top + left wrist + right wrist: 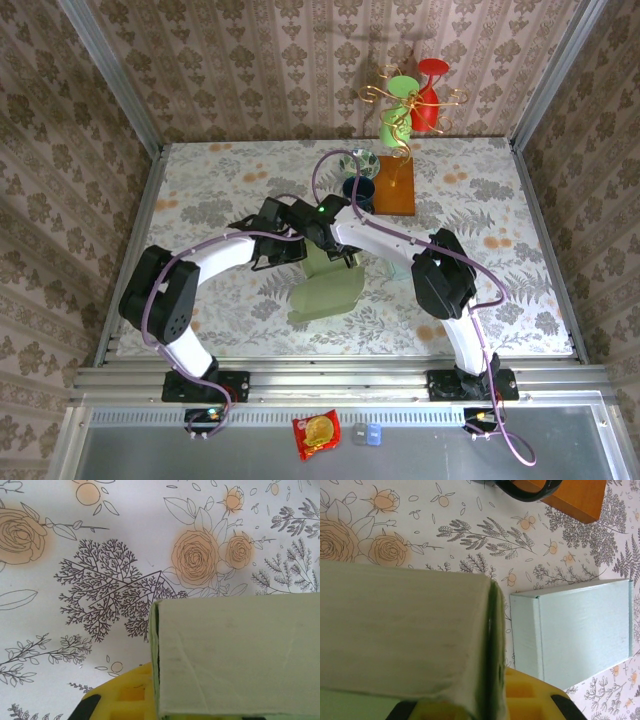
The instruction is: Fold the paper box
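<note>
The pale green paper box point(325, 285) lies half-formed at the middle of the table, and both arms meet over its far end. In the top view my left gripper point(288, 247) and my right gripper point(337, 252) sit close together on it. In the left wrist view the paper box point(235, 655) has its doubled left wall pinched by my left gripper point(157, 700), with one yellow finger point(125, 695) showing. In the right wrist view my right gripper point(496, 705) is shut on the right wall of the paper box point(405, 630), next to a yellow finger point(530, 700).
A folded light blue box point(575, 630) lies just right of the green one. A wooden stand point(395, 185) with a wire tree and green and red cups stands at the back, a dark cup point(358, 188) beside it. A red snack packet point(316, 434) lies near the arm bases.
</note>
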Robot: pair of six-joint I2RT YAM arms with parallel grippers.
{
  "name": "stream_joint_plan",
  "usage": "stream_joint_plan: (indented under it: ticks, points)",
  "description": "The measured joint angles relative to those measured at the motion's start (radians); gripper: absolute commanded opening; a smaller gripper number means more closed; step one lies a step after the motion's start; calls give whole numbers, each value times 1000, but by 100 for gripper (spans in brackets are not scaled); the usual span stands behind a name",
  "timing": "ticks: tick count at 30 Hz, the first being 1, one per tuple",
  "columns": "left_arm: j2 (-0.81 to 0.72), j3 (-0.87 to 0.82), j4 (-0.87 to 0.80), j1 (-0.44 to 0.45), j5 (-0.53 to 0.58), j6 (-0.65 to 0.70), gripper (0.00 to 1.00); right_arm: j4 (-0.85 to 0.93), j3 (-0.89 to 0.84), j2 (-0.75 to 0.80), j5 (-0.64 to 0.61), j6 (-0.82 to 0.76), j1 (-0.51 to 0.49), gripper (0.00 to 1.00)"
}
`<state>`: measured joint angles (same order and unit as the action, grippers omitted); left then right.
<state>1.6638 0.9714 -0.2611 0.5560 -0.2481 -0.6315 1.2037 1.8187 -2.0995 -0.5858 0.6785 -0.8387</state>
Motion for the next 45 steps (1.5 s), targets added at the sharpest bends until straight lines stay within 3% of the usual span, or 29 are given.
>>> stream_joint_plan:
  ticks: [7, 9, 18, 26, 34, 40, 45]
  points:
    - [-4, 14, -56, 1, 36, 3, 58, 0, 2, -4, 38, 25, 8, 0]
    - [-24, 23, -73, 1, 36, -5, 60, 0, 2, -4, 57, 38, 13, 0]
    - [-145, 61, -170, -11, 24, -14, 59, -39, -40, 12, 157, 118, 40, 0]
    - [-313, 68, -217, -49, 45, -15, 57, -111, -223, 69, 311, 255, 124, 0]
    - [-436, 26, -289, -156, 43, 28, 43, -282, -486, 234, 551, 552, 216, 0]
    - [-544, -111, -344, -225, 20, 32, 33, -388, -570, 278, 665, 779, 219, 0]
    - [-563, -202, -314, -227, -56, 9, 31, -480, -652, 285, 732, 930, 212, 0]
